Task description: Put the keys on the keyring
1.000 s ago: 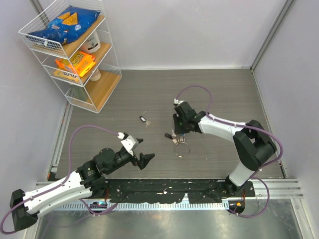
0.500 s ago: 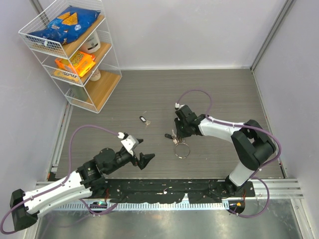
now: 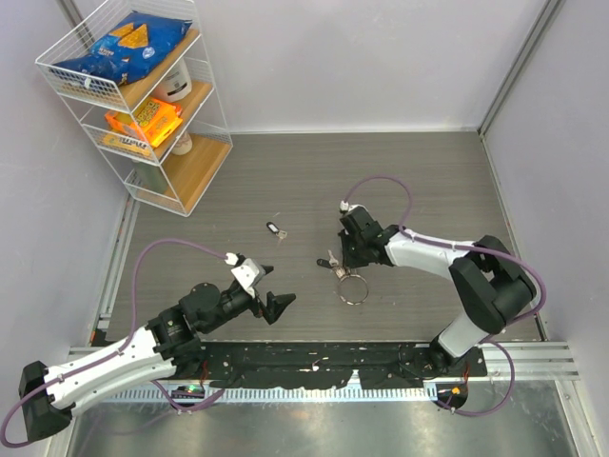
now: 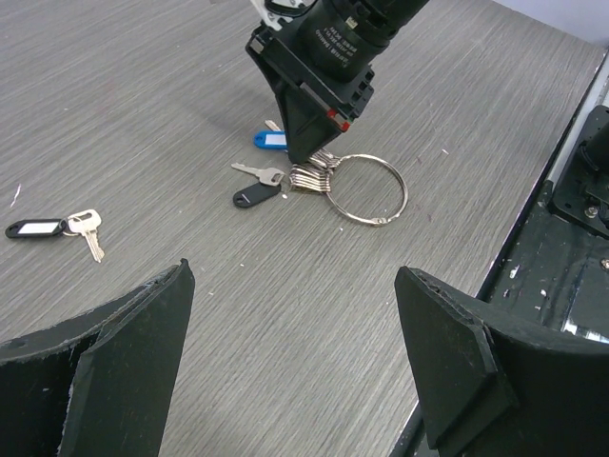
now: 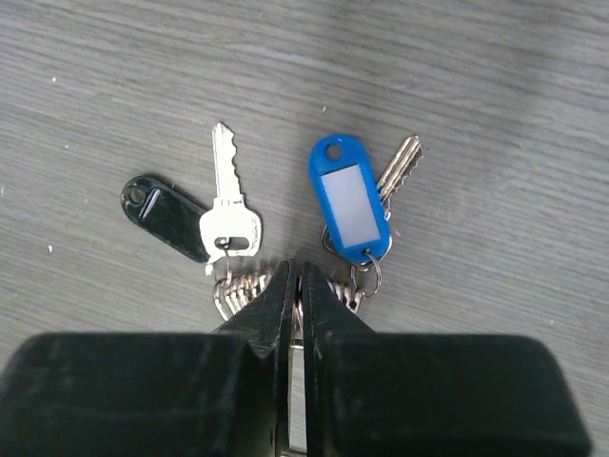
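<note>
The keyring (image 3: 353, 300) is a thin silver loop lying flat on the table; it also shows in the left wrist view (image 4: 376, 222). My right gripper (image 3: 343, 264) is shut on its far edge, with metal pinched between the fingertips (image 5: 285, 286). Around the grip hang a silver key (image 5: 228, 214) with a black tag (image 5: 166, 219) and a key (image 5: 400, 167) with a blue tag (image 5: 347, 200). A loose key (image 4: 88, 228) with a black tag (image 4: 38, 228) lies apart, to the left (image 3: 276, 229). My left gripper (image 3: 277, 305) is open and empty above bare table (image 4: 295, 276).
A white wire shelf (image 3: 143, 95) with snack bags stands at the back left corner. Grey walls close the table at the back and sides. A black rail (image 3: 314, 362) runs along the near edge.
My right gripper has shifted slightly right and nearer, closing its grip, and the keyring moved a little with it. The left arm has not moved.
</note>
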Tool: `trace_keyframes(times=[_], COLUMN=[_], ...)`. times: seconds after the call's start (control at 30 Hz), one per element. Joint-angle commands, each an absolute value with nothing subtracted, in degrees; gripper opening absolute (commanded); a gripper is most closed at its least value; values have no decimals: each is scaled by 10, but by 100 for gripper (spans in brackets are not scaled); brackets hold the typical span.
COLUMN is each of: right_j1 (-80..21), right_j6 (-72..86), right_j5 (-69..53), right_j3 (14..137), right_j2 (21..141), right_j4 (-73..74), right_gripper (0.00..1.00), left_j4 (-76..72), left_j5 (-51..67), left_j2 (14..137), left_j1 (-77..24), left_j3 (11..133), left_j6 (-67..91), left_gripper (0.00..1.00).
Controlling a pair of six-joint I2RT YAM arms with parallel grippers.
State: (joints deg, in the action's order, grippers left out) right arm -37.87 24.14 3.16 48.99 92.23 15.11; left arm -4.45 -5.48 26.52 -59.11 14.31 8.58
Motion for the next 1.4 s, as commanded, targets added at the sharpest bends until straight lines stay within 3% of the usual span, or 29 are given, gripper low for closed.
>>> trace_keyframes(times=[0.0,0.2,0.33,0.4,0.83,0.97,1.2,1.37], right_j1=[-379,-391,-414,-416,-409,-408,-407,-408], right_j6=[248,215,192,192,232,248,255,259], right_j5=[37,9,-14,-7,80,80,62,71], right_j3=[484,481,471,468,452,451,450,432], right_j2=[865,842,836,829,816,834,852,851], right_j4=[150,159,156,158,151,135,115,113], right_gripper=[6,6,35,41,46,41,8,6], left_j4=[-69,-71,-73,-73,-70,-69,-64,-63], left_j5=[-60,-60,-56,-56,-56,-55,-52,-53], left_j2=[269,271,273,277,274,273,266,264], left_j1=[-588,-589,-588,-588,-589,-588,-589,-588], left_j3=[146,146,146,146,147,147,145,144], left_j6=[86,86,84,84,84,84,91,91], left_gripper=[93,93,93,93,93,93,93,93])
